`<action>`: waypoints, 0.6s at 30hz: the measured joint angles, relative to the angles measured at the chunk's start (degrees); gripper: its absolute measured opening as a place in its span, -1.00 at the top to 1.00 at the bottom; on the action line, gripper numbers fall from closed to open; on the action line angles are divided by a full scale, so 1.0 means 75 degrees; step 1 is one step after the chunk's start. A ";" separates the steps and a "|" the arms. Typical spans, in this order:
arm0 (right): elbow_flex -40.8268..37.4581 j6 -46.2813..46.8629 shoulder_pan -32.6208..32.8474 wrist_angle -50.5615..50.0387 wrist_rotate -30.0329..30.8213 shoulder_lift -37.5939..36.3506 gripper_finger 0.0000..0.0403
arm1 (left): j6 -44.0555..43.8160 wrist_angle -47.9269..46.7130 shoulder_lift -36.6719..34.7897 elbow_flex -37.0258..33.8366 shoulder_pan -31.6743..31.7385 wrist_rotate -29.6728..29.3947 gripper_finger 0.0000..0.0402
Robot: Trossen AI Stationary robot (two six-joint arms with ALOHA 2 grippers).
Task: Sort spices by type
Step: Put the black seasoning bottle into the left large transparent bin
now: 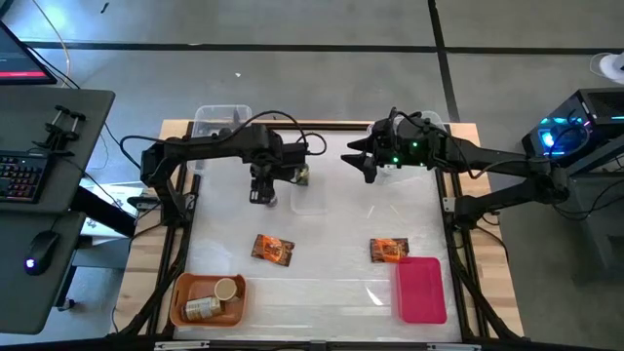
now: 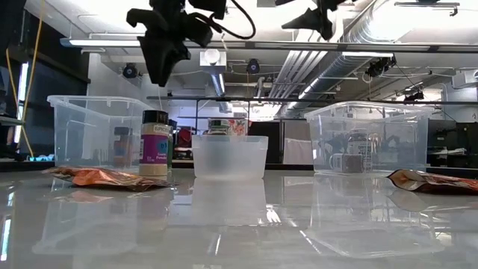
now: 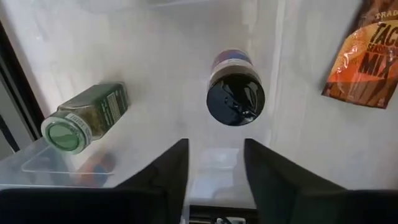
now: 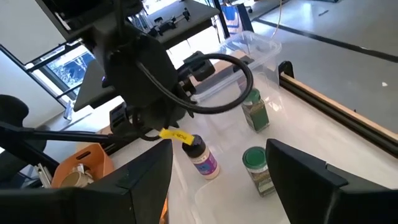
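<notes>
My left gripper (image 3: 214, 167) is open and hangs above an upright jar with a dark lid and purple label (image 3: 235, 96), without touching it; the low view shows this jar (image 2: 154, 143) standing under the gripper (image 2: 160, 71). A green-lidded jar (image 3: 84, 117) stands beside it, and the right wrist view shows a second green-lidded jar (image 4: 258, 168). Two orange-red packets (image 1: 272, 250) (image 1: 389, 251) lie flat on the table. My right gripper (image 1: 353, 158) is open and held high over the far middle of the table.
An orange tray (image 1: 185, 302) at the near left holds jars. A pink tray (image 1: 421, 290) lies at the near right. Clear tubs sit at the far left (image 1: 222, 122), far right (image 1: 434, 122) and centre (image 1: 310, 198). A wooden rim borders the table.
</notes>
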 joint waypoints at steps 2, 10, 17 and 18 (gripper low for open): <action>0.0001 0.0107 0.0001 -0.0104 0.0000 0.0000 -0.25 | 0.0074 0.0035 0.0000 0.0000 0.0000 0.0003 0.16; 0.0000 0.0508 -0.0001 -0.0446 -0.0003 0.0000 -0.25 | -0.0514 0.0421 -0.0001 -0.0041 0.0017 0.0542 -0.29; 0.0000 0.0694 0.0002 -0.0472 -0.0008 0.0000 -0.25 | -0.0083 0.1274 -0.0366 -0.1315 0.0060 0.0916 -0.41; 0.0000 0.0701 -0.0001 -0.0478 -0.0033 0.0000 -0.25 | -0.0051 0.1427 -0.0493 -0.1533 0.0067 0.0978 -0.42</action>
